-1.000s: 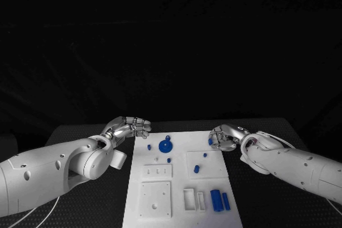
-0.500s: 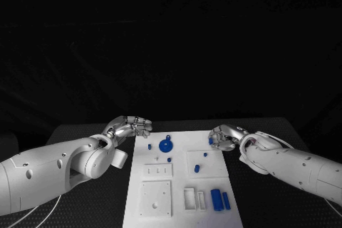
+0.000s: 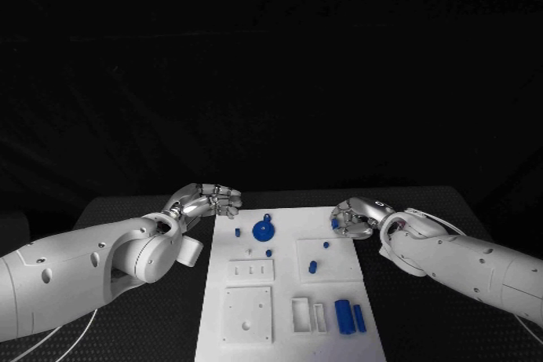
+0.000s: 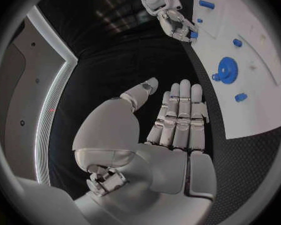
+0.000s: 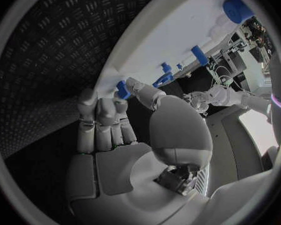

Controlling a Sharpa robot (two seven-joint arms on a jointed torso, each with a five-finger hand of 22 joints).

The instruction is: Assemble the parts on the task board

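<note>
Motion is almost nil since a second ago: right hand, right of centre at the task board edge, has crept slightly inward pinching a small blue part, left hand idling empty, fingers straight, so placement remains pending.

A black table with a raised tread pattern stands before a dark backdrop. Beside it, a grey wall panel carries a bright light strip.

Parts on task board, between robot hands.
</note>
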